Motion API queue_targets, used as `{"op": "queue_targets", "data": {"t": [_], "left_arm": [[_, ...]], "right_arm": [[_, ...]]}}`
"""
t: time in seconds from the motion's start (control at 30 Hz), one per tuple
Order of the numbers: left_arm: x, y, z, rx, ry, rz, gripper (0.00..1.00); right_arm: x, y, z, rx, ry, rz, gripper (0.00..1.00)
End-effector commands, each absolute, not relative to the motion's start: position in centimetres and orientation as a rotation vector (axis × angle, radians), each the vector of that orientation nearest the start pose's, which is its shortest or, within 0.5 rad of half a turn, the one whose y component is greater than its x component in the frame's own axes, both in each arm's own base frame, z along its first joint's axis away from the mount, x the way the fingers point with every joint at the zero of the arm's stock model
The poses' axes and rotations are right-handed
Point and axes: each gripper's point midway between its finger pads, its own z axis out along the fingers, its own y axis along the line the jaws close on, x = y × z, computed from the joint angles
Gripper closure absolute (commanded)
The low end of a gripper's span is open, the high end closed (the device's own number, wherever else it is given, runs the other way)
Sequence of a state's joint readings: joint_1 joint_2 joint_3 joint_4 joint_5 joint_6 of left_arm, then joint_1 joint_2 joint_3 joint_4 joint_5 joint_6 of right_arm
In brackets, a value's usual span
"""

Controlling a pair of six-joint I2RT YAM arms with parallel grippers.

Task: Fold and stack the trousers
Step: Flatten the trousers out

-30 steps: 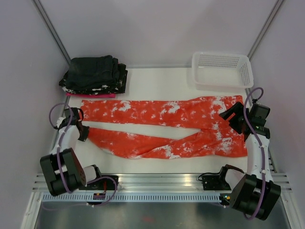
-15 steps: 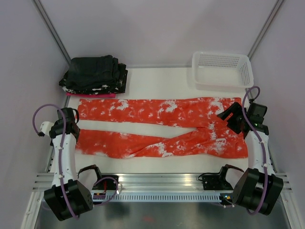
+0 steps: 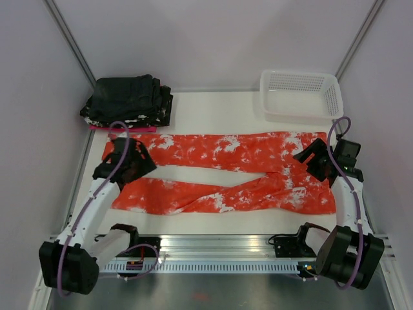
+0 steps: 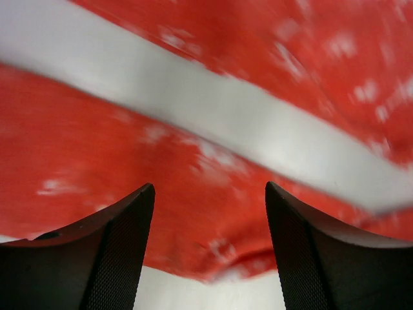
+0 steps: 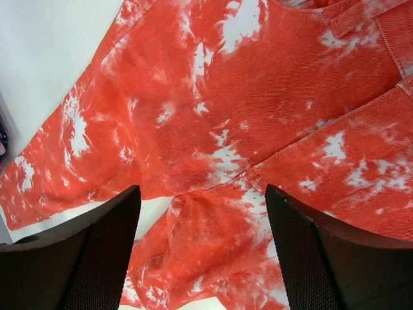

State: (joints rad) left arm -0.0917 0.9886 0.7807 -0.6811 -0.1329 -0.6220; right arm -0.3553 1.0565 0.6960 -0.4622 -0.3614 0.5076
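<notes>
Your trousers (image 3: 226, 152) lie spread flat across the middle of the table (image 3: 213, 106), with the waist at the right and the 2 legs running left. The far leg lies straight. The near leg has a twist about halfway along. On the left half, a strip of bare table shows between the 2 legs.

Your left gripper (image 3: 135, 163) hangs over the left end of the trousers, above the gap between the legs. In its wrist view, which is blurred, the jaws stand wide apart and hold nothing. Below them you see the near leg, its edge with white table beyond it, and the bare strip crossing the upper part of the view.

Your right gripper (image 3: 308, 160) hangs over the waist end, near where the 2 legs meet. Its jaws also stand wide and hold nothing, with only cloth beneath them. Neither gripper touches the cloth.

A black stack (image 3: 129, 100) sits at the far left corner on a pink cloth (image 3: 122, 128), just beyond the far leg's end. A white basket (image 3: 300, 93) sits at the far right.
</notes>
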Motion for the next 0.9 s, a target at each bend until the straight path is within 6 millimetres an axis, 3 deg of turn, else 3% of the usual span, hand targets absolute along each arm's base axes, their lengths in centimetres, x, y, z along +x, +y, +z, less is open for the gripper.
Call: {"op": "queue_targets", "data": {"t": [0.0, 0.03, 0.1, 0.23, 0.33, 0.6, 0.8, 0.87], "left_arm": [[25.1, -10.8, 13.4, -0.306, 2.437, -0.379, 0.26], [23.7, -13.4, 13.0, -0.211, 2.469, -0.413, 0.26], [22.6, -15.7, 12.5, -0.143, 2.488, -0.440, 0.26], [19.3, -22.0, 12.1, 0.234, 2.464, -0.580, 0.25], [18.2, -24.6, 11.7, 0.500, 2.418, -0.582, 0.22], [17.4, -24.5, 7.6, 0.863, 2.469, -0.446, 0.22], [16.4, -24.3, 5.8, 0.907, 2.490, -0.464, 0.26], [15.9, -24.6, 5.4, 0.905, 2.509, -0.497, 0.32]], "right_arm": [[28.8, -2.1, 12.0, 0.807, 2.220, 0.487, 0.16], [28.9, -2.2, 12.1, 0.807, 2.220, 0.483, 0.16], [29.0, -2.2, 12.1, 0.807, 2.222, 0.487, 0.16], [28.7, -1.9, 11.7, 0.811, 2.239, 0.499, 0.16], [28.3, -1.9, 11.7, 0.807, 2.248, 0.491, 0.16], [27.2, -1.9, 12.5, 0.806, 2.232, 0.462, 0.16], [26.8, -1.7, 12.0, 0.813, 2.238, 0.462, 0.16], [26.8, -1.7, 11.9, 0.814, 2.242, 0.466, 0.16]]}}
